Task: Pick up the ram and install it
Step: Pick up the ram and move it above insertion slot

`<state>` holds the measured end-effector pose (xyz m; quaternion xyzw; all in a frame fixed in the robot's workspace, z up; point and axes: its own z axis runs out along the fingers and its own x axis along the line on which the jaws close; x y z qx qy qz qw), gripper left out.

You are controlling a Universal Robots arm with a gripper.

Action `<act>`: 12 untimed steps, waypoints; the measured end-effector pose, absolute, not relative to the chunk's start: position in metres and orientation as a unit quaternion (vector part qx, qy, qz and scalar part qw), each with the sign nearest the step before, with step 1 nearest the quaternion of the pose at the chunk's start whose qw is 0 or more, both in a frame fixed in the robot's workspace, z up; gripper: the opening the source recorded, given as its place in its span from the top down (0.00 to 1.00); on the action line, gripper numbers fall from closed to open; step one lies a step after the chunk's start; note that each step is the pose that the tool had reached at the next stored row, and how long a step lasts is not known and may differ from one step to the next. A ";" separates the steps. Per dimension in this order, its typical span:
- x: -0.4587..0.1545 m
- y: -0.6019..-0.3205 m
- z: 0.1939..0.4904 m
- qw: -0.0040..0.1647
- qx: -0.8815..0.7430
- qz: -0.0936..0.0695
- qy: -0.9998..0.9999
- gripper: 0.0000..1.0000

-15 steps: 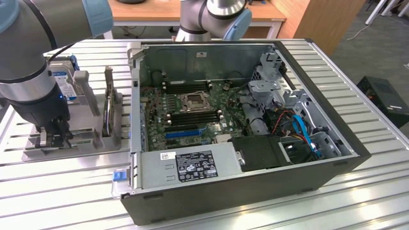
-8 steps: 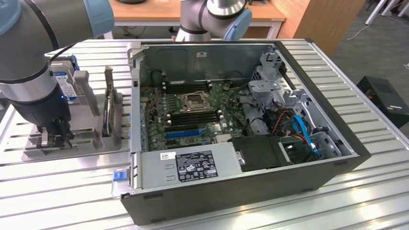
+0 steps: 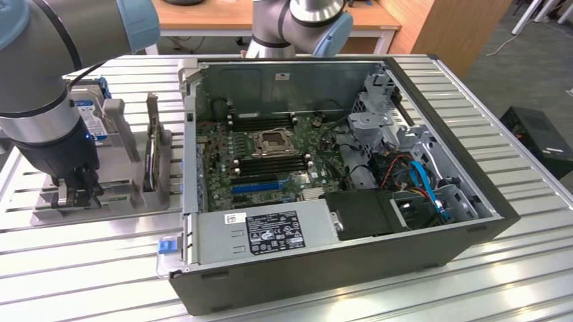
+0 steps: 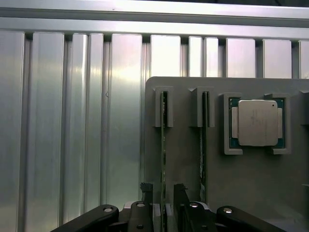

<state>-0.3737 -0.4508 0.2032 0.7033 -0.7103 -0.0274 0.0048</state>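
Gripper [image 4: 162,192] jaws stand apart, one finger on each side of the ram [image 4: 164,145], unclamped. Ram stands on edge in the grey holder [image 4: 183,164], at the exterior view's left of the computer case [image 3: 358,268].

Ram [image 4: 163,145] edge-on, chips too thin to make out; one end lost behind claw [image 4: 163,192]. Holder [image 4: 183,159] cut off by frame edge past CPU [image 4: 257,123]. Exterior view: arm [image 3: 40,100] hides part of drive [image 3: 94,121].
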 end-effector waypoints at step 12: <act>-0.374 -0.452 0.203 0.005 0.703 -0.027 -0.710 0.69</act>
